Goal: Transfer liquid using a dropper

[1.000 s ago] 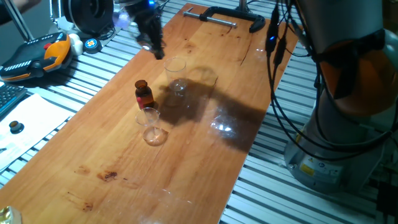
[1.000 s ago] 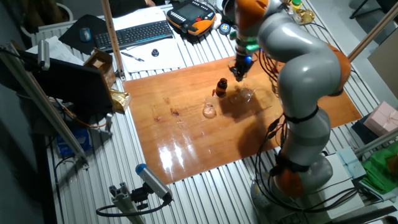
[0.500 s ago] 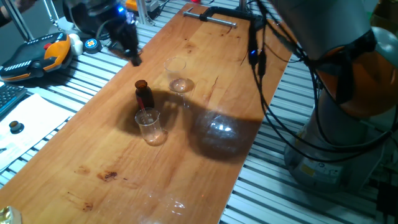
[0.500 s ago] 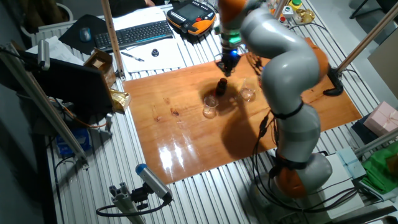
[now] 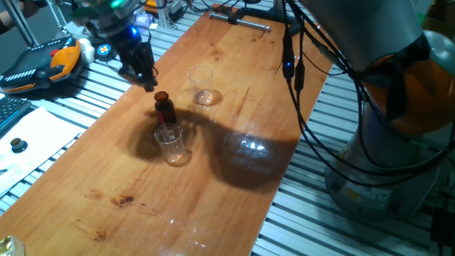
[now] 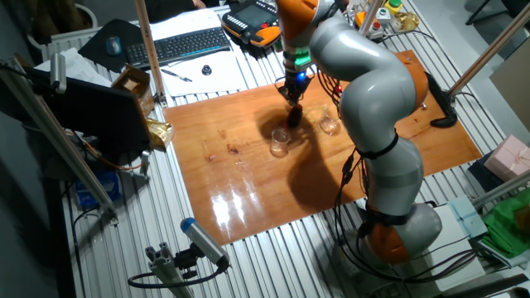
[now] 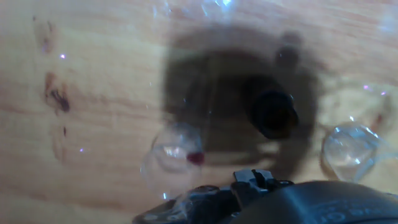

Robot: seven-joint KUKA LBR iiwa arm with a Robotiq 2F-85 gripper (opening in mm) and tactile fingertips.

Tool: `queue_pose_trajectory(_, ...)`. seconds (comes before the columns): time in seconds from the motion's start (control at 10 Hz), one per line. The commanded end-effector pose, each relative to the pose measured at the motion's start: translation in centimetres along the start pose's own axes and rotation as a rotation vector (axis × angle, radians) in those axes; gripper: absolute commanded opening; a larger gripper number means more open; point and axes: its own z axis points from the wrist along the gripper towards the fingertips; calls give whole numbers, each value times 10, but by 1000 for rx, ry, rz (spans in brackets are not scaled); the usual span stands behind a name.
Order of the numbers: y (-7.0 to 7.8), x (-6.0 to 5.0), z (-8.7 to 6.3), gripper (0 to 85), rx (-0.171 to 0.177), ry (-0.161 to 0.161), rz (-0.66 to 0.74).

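While end effector [image 5: 148, 77] hovers above bottle [image 5: 165, 108], dropper [image 5: 166, 132] stands in beaker [image 5: 171, 144].

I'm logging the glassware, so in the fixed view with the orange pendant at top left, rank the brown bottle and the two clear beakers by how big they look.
1. Near beaker, closest to the camera, so partly perspective.
2. Far beaker, though it is faint.
3. Brown bottle.
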Motion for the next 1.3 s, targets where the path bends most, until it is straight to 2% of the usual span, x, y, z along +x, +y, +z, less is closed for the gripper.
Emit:
queue_pose_trajectory(0.0, 0, -3, 5, 303, -6, -5, -2)
queue_pose_trajectory(0.2, 3, -7, 16, 353, -17, -11, 1)
queue_pose_trajectory(0.5, 12, -2, 30, 383, -13, -16, 1)
queue_pose_trajectory(0.6, 17, -1, 35, 387, -23, -11, 0)
queue_pose_trajectory(0.9, 27, 5, 48, 403, -26, -18, 2)
queue_pose_trajectory(1.2, 33, 7, 63, 413, -35, -35, 4)
